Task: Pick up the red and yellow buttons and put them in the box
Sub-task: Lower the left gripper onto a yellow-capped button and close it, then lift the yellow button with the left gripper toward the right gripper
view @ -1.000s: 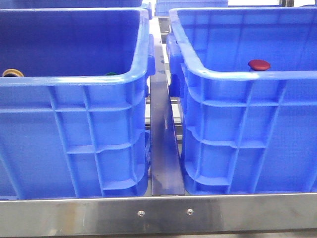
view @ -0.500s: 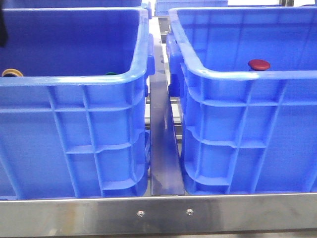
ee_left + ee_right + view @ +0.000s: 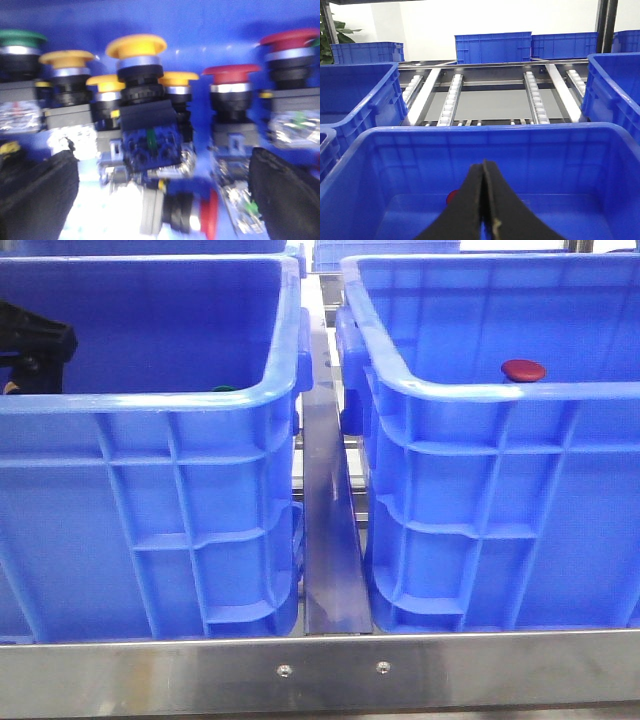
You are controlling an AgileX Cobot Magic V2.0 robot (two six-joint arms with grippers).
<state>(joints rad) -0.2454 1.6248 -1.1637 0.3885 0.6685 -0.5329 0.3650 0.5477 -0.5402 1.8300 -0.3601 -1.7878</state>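
Buttons crowd under my open left pincer (image 3: 160,200): closing on the yellow button (image 3: 136,46) could snag a neighbour. My right pincer (image 3: 484,210) waits closed and empty above the box (image 3: 485,131).

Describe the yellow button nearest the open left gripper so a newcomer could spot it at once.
Start in the left blue crate, where the left gripper hangs open over a crowd of push buttons. Midway between its fingers stands the yellow button. Its cap rises highest and looks widest among the yellow ones, over a black collar and blue block.

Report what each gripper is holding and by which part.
Nothing is held. The left gripper is open above the yellow button, not touching it. The right gripper is shut and empty over the box.
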